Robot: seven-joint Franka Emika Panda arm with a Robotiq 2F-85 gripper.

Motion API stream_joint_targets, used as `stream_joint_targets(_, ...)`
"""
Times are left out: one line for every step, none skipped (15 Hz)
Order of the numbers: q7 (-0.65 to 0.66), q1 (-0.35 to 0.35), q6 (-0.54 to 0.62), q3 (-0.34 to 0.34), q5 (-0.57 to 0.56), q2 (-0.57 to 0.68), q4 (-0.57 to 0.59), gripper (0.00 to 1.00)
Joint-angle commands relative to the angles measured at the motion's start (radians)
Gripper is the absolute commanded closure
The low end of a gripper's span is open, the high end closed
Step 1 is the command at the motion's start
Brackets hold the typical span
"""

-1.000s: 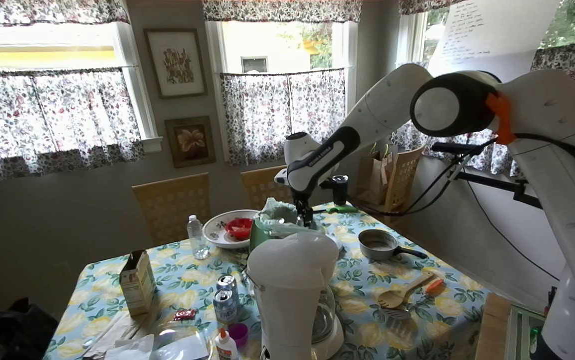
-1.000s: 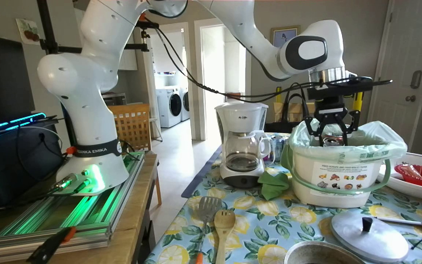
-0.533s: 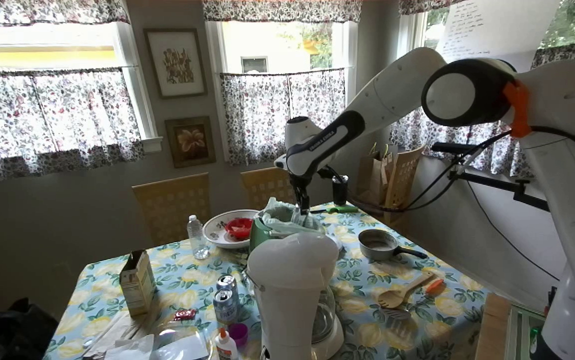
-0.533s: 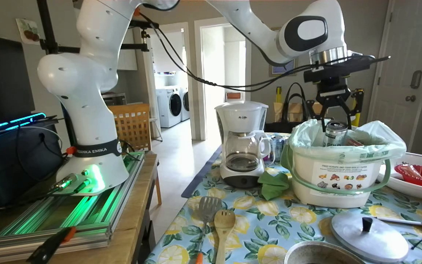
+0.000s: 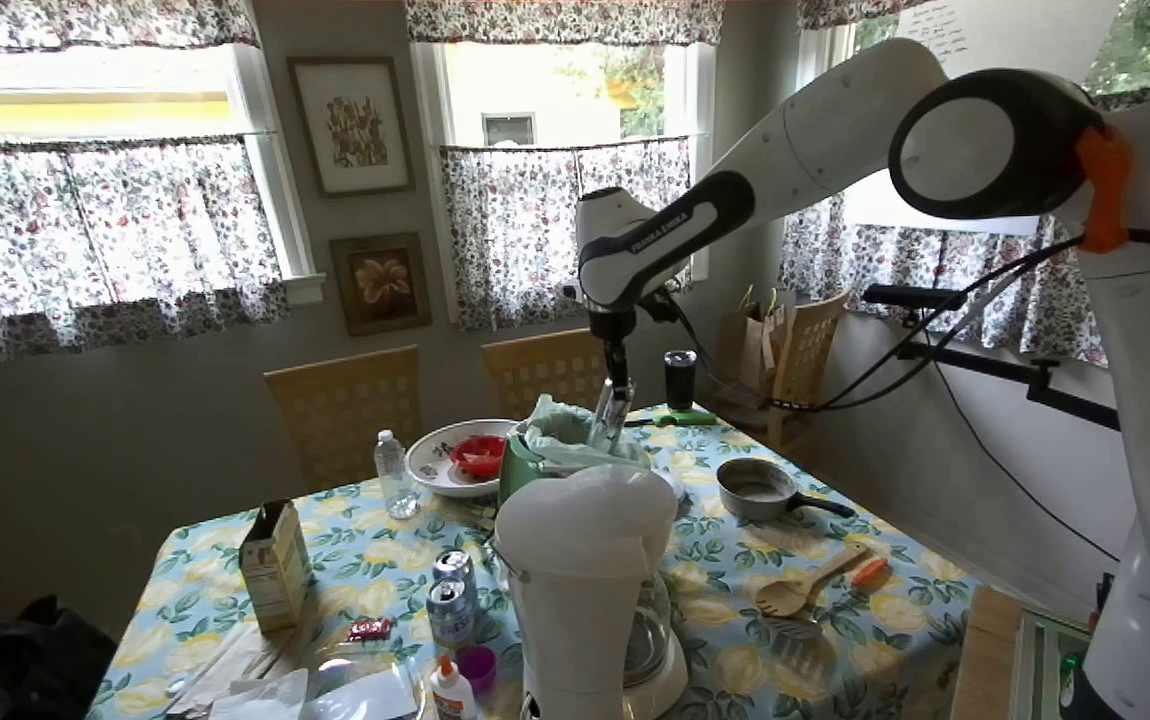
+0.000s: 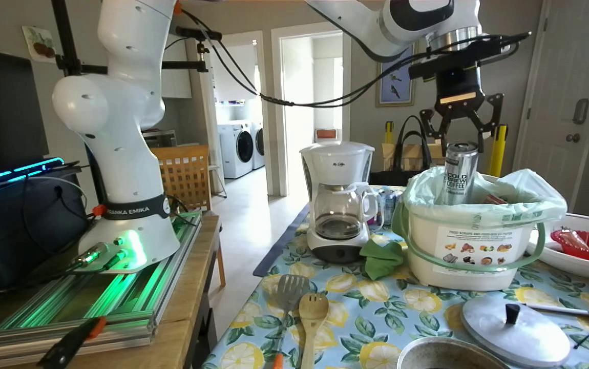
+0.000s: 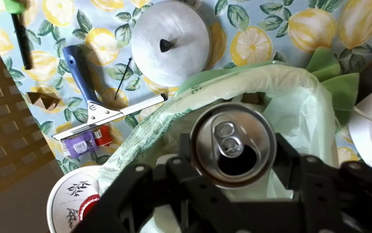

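In an exterior view, the gripper (image 6: 462,147) holds a silver can (image 6: 460,177) near its top, with its jaws against both sides. The can is a little tilted, and its lower end goes behind the front rim of a pale green bag (image 6: 525,187), which lines a white bucket (image 6: 471,248).

In an exterior view, the can leans at the mouth of the bag; a plastic bottle (image 5: 395,478) and a big bowl (image 5: 427,462) stand near the bucket.

In the wrist view, the can is seen from above, pinched between both fingers (image 7: 284,158), over the bag. A lid (image 7: 173,19) and a squeegee (image 7: 105,116) lie on the tablecloth (image 7: 286,48).
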Motion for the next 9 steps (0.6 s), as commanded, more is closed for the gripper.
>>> stream_joint_targets(0.063,0.007,-0.053,-0.01,0.001,-0.096,-0.074,0.63)
stream_joint_targets(0.076,0.008,-0.071,-0.011,-0.001,-0.112,-0.083,0.63)
stream_joint_targets(0.094,0.01,-0.09,-0.014,-0.008,-0.128,-0.093,0.63)
stream_joint_targets(0.107,0.012,-0.115,-0.018,-0.017,-0.143,-0.1,0.63)
stream_joint_targets(0.12,0.013,-0.128,-0.021,-0.026,-0.157,-0.112,0.63)
stream_joint_targets(0.135,0.015,-0.137,-0.024,-0.039,-0.173,-0.128,0.63)
stream_joint_targets(0.146,0.016,-0.145,-0.027,-0.048,-0.187,-0.142,0.63)
stream_joint_targets(0.163,0.016,-0.147,-0.031,-0.059,-0.197,-0.155,0.63)
stream_joint_targets(0.174,0.015,-0.154,-0.033,-0.063,-0.207,-0.166,0.63)
